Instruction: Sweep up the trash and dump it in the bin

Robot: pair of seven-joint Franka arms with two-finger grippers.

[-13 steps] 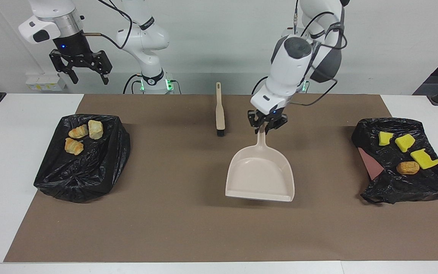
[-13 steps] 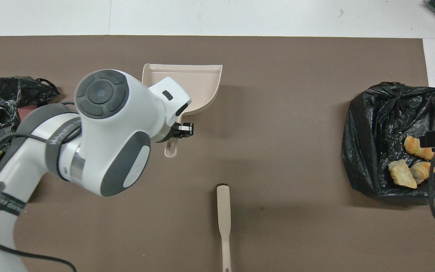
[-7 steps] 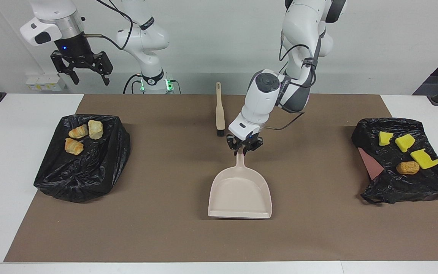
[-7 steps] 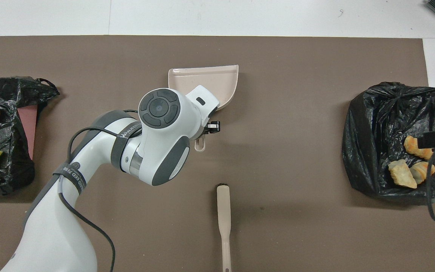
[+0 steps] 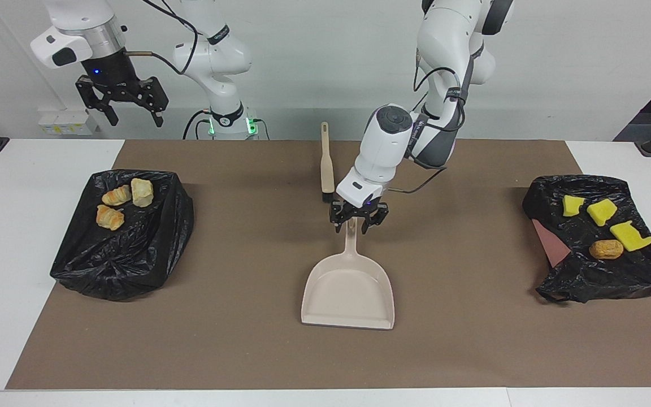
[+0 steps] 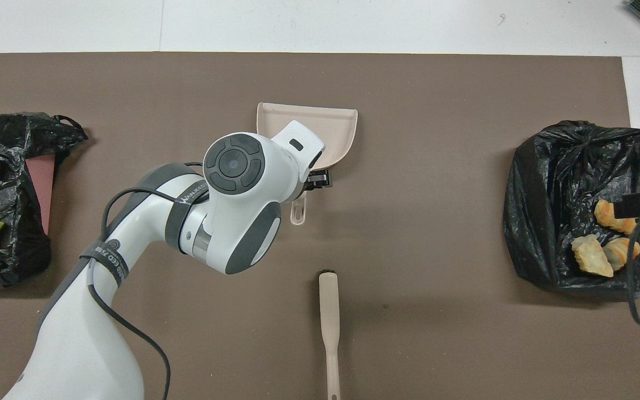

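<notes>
A brown mat [image 5: 246, 350] covers the white tabletop [image 5: 26, 243], a crumpled black bag-lined bin at each end. The left claw [image 5: 351, 223] stands low over the beige dustpan's [image 5: 348, 291] handle, fingers spread to either side of it and apparently not gripping; the pan lies flat mid-mat, its long axis pointing away from the robots, mouth outward. The brush [image 5: 326, 164], a slim beige stick with dark bristles, lies nearer the robots, parallel to the pan and close to this arm. The right claw [image 5: 121, 104] waits raised and open over its end of the tabletop, holding nothing. The trash already sits in the bins: flaky bread pieces [image 5: 119, 203] at the right arm's end, yellow sponge chunks [image 5: 602, 212] and a brown bun [image 5: 606, 249] at the left's. Sweeping appears done.
</notes>
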